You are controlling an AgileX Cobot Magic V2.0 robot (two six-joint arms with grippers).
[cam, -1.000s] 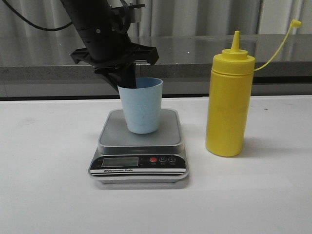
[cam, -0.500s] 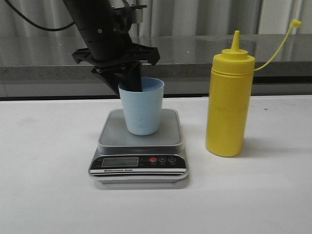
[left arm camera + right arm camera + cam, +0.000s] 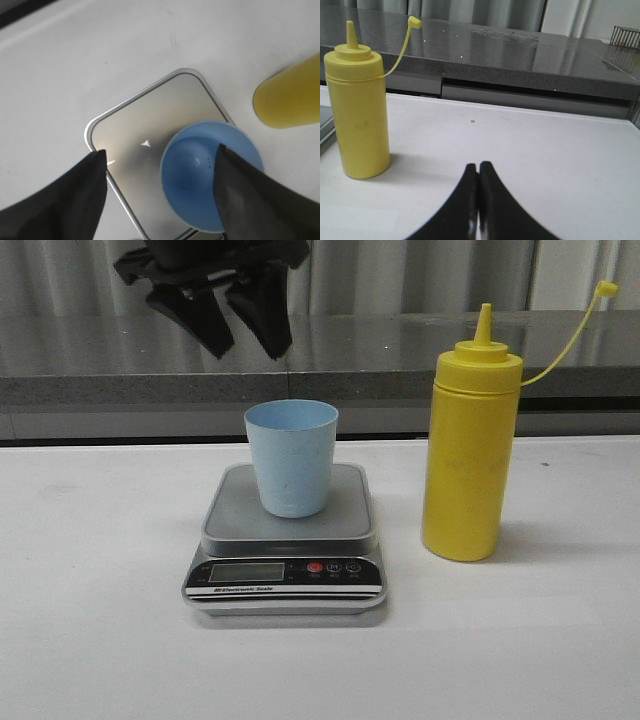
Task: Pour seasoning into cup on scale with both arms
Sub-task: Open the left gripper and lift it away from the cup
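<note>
My left tool hangs above the pale blue cup, its two black fingers spread wide and holding nothing; in the front view the cup sits at about 5 o'clock below it, well clear of the fingertips. The cup stands upright on the platform of the silver-grey digital scale, near the platform's middle. The yellow squeeze bottle stands upright on the white surface at 3 o'clock from the scale, apart from it, cap dangling on its tether. My right tool is pressed together, empty, with the bottle at 10 o'clock from it
</note>
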